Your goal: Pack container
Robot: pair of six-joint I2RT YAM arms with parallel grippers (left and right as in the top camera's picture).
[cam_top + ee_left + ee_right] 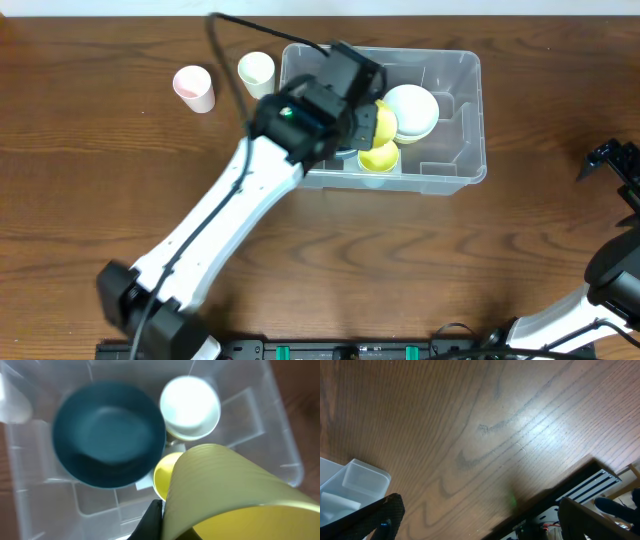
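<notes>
1. While the left arm reaches across from the near-left corner, the container (455,120) stands upright close to the counter's far edge, right of centre.
2. Inside it lie a teal bowl (107,435), a white bowl (190,407) and a second yellow cup (162,475) just beside both bowls.
3. The left hand (362,108) hangs over the container's middle, clenched on a ribbed yellow cup (225,490). The wrist view is blurred, so contact with the contents cannot be told.
4. The right hand (480,510) is released, fingers wide apart, over bare counter (470,420) near the right edge, apart from the container.
5. A pink cup (193,87) and a cream cup (256,70) stand by the far edge, left of the container.
</notes>
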